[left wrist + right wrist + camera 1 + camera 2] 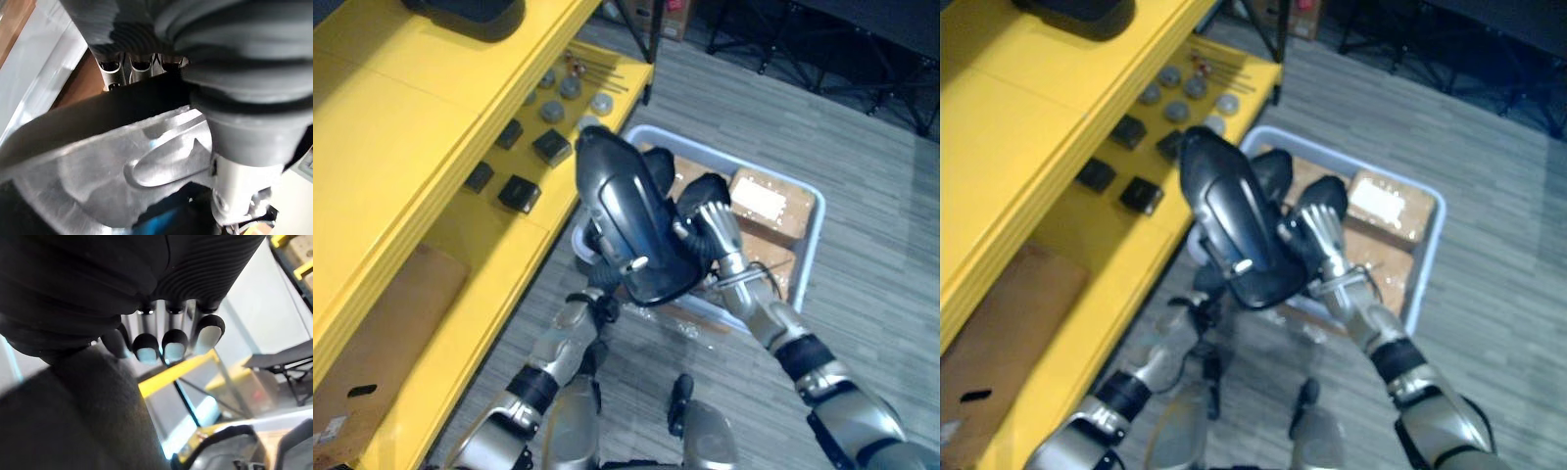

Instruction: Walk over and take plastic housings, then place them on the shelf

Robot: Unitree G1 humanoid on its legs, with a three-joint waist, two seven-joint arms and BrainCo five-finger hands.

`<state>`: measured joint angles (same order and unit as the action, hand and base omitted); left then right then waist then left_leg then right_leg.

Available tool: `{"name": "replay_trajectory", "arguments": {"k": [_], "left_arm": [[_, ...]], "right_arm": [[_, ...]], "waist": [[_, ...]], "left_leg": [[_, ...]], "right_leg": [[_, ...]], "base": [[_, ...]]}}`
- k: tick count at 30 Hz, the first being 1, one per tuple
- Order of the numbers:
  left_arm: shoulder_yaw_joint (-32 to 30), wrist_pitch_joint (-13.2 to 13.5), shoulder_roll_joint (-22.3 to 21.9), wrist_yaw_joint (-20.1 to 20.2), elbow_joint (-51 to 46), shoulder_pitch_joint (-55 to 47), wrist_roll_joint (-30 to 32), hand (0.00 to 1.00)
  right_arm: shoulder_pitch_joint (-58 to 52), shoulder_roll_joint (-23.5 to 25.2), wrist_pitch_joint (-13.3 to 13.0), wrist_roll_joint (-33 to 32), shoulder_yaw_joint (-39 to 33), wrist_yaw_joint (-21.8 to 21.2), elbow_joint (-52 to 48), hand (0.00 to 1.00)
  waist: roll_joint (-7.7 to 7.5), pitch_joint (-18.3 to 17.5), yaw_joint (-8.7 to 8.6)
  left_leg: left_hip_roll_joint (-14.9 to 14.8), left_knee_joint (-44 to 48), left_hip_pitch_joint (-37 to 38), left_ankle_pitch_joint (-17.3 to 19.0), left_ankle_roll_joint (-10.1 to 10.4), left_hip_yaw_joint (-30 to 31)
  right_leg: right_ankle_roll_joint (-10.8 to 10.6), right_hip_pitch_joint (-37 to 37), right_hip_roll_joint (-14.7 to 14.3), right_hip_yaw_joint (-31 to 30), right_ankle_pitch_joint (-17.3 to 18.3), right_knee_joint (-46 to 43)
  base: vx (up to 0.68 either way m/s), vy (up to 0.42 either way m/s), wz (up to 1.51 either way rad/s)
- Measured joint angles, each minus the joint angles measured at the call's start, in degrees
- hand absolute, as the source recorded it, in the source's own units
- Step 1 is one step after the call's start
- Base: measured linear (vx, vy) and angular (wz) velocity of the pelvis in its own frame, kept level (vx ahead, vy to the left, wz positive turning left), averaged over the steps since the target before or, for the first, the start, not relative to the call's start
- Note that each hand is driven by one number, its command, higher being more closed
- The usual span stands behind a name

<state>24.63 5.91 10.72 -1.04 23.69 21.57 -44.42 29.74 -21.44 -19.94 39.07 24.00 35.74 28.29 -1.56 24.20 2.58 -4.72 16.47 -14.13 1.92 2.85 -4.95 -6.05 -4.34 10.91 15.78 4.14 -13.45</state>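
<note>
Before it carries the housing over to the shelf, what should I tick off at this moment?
1. Housing lifted out of the grey bin: ok, it is held up above the bin.
2. Both hands on it: ok, the right hand is at its side and the left hand is behind its lower part.
3. Grip firmness: cannot tell, the housing hides how the hands close.
4. Free spot on the yellow shelf: ok, the upper level has bare surface.
5. Lower level free: not ok, small dark parts and cardboard lie there.
</note>
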Motion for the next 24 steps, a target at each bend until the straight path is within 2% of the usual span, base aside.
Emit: {"name": "replay_trajectory", "arguments": {"k": [5, 10, 16, 17, 20, 24], "left_arm": [[-0.35, 1.86, -0.03, -0.24, -0.02, -1.58, 0.12, 1.0], [0.36, 2.81, -0.02, -0.27, -0.13, -1.8, 0.13, 1.0], [0.74, 2.84, 0.0, -0.53, -1.24, -3.84, -0.04, 1.0], [0.88, 2.76, 0.01, -0.58, -1.23, -3.84, -0.04, 1.0], [1.32, 2.73, 0.0, -0.59, -1.24, -3.84, -0.28, 1.0], [1.41, 2.73, 0.01, -1.52, -1.25, -3.84, -0.2, 1.0]], "right_arm": [[-2.42, 2.11, -0.4, 0.02, 0.05, 3.23, -0.33, 1.0], [-4.41, 2.96, -0.51, 0.02, -0.22, 4.57, -2.0, 1.0], [-6.73, 3.52, -0.37, 1.51, 0.26, 5.64, -3.8, 1.0], [-7.01, 3.51, -0.37, 2.04, 0.24, 5.68, -4.13, 0.0], [-7.72, 3.4, -1.48, 2.31, 0.32, 5.68, -5.39, 0.0], [-8.25, 2.85, -1.53, 2.28, 0.81, 5.57, -5.59, 0.0]], "waist": [[0.0, 0.0, 0.16], [0.0, 0.0, 0.07], [0.0, 0.0, -0.09], [0.0, 0.0, -0.19], [0.0, 0.0, -0.34], [0.0, 0.0, -0.36]], "left_leg": [[0.07, 0.01, 0.0, 0.02, 0.01, 0.21], [0.06, 0.01, 0.09, 0.03, 0.01, 0.16], [0.02, -0.29, 1.04, 0.06, 0.06, -0.37], [0.01, -0.3, 1.06, 0.07, 0.07, -0.38], [-0.05, -0.3, 1.15, 0.07, 0.08, -0.46], [-0.06, -0.3, 1.2, 0.07, 0.08, -0.58]], "right_leg": [[-0.01, 0.06, 0.01, 0.07, 0.27, -0.13], [0.0, 0.1, 0.01, 0.01, 0.32, -0.17], [-0.05, 0.45, 0.07, -0.35, 0.39, -0.24], [-0.01, 0.45, 0.08, -0.36, 0.51, -0.31], [0.02, 0.44, 0.06, -0.45, 0.53, -0.33], [-0.12, 0.46, 0.05, -0.63, 0.41, -0.23]], "base": [[0.0, 0.0, 0.0], [0.0, 0.0, 0.0], [0.0, 0.0, -0.03], [0.0, 0.0, -0.04], [0.0, 0.0, 0.0], [0.0, 0.0, 0.0]]}}
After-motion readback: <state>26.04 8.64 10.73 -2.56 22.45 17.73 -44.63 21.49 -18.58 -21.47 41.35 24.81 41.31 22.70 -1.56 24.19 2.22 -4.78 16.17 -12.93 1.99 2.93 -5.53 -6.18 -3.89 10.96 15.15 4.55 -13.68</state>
